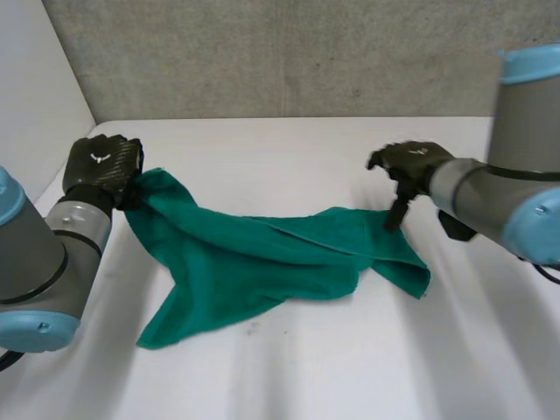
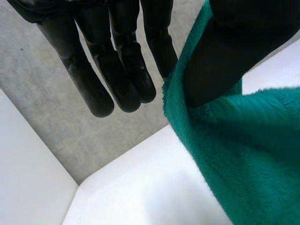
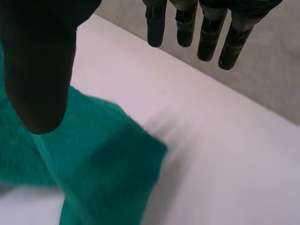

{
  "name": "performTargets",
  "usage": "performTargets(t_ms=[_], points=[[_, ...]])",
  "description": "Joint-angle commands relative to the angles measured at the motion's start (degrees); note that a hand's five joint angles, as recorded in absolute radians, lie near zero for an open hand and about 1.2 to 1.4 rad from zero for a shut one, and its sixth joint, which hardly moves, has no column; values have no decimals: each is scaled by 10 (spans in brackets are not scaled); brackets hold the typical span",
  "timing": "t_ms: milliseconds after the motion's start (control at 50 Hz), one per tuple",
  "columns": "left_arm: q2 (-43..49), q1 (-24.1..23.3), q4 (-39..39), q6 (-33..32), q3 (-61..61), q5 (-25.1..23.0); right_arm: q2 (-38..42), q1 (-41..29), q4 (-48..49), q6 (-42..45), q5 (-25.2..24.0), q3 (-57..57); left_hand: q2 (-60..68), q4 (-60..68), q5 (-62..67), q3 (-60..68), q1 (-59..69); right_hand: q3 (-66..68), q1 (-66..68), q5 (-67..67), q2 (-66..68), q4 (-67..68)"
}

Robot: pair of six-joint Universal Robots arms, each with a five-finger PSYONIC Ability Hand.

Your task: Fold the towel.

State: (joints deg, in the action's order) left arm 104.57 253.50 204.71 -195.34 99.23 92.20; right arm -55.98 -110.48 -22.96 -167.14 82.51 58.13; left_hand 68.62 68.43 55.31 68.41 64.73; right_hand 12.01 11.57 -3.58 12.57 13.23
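A green towel lies crumpled across the middle of the white table. Its left corner is raised off the table by my left hand. In the left wrist view the towel's edge is pinched between that hand's thumb and its straight fingers. My right hand hovers over the towel's right end with its thumb pointing down at the cloth. In the right wrist view the thumb and fingers stand apart, and a towel corner lies flat on the table below them, unheld.
A grey wall runs behind the table, and a white side panel stands at the left. Bare table surface lies in front of the towel and beyond it.
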Motion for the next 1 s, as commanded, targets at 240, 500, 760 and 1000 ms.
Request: performTargets(t_ms=[240, 500, 760, 1000], points=[[-169, -28, 0, -1, -15, -1, -38, 83, 176, -131, -74, 268, 114, 116, 147, 116, 153, 43, 47, -27, 37, 31], [-178, -50, 0, -1, -5, -1, 3, 76, 208, -138, -73, 265, 114, 116, 147, 116, 153, 83, 88, -68, 78, 71], [-173, -50, 0, -1, -4, 0, 21, 58, 239, -138, -75, 257, 114, 116, 147, 116, 153, 534, 538, -518, 528, 521], [-174, -42, -2, -2, -5, -1, -109, 60, 216, -117, -74, 206, 114, 116, 147, 116, 153, 680, 684, -664, 674, 668]])
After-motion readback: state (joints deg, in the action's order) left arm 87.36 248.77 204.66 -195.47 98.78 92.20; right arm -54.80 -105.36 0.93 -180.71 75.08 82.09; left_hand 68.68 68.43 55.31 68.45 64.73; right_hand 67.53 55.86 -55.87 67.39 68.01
